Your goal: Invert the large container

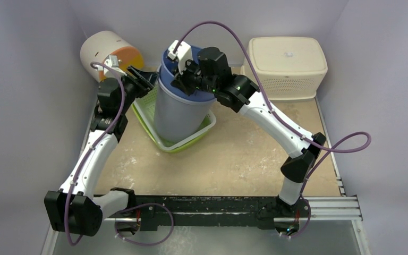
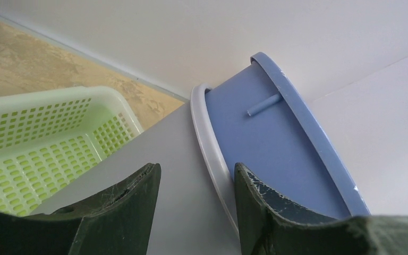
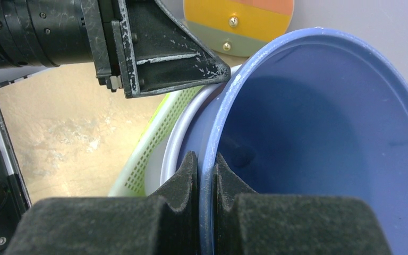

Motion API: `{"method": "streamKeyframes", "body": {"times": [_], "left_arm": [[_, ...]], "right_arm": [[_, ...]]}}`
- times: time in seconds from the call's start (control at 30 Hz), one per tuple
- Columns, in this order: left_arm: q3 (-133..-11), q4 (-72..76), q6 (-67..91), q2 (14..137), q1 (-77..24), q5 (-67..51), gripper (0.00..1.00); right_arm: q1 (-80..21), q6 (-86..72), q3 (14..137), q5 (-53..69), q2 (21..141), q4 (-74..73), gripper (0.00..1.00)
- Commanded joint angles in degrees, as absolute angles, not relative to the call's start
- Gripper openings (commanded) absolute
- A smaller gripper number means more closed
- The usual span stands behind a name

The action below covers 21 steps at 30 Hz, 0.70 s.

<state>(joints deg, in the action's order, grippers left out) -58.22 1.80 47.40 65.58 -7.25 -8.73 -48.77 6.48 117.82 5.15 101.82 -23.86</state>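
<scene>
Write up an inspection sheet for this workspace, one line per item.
Surface: beige table, scuffed with white marks.
Job's things: large container, grey with a blue liner, open end up, standing in the green basket.
Clutter: cream lidded crate back right; white drum with an orange face back left.
End effectors: right end effector shut on the blue rim; left end effector open against the grey side.
Cables: purple cables; one arcs over the container.
Surroundings: plain pale walls.
</scene>
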Motion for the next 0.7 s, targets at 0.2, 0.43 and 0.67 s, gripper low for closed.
{"method": "streamKeyframes", "body": {"times": [0.2,0.43,0.67], "left_arm": [[-51.83,-15.36,40.51,65.72,-5.12,-0.63,0.50],[-49.71,-17.40,39.62,63.24,-4.71,-0.18,0.51],[-50.69,-19.37,39.41,61.46,-4.39,-0.13,0.51]], "right_arm": [[-43.04,8.50,126.22,-2.11,91.64,19.22,0.00],[-38.45,6.53,130.24,-2.97,94.83,22.70,0.00],[-35.94,3.36,129.60,0.02,95.88,21.09,0.00]]}}
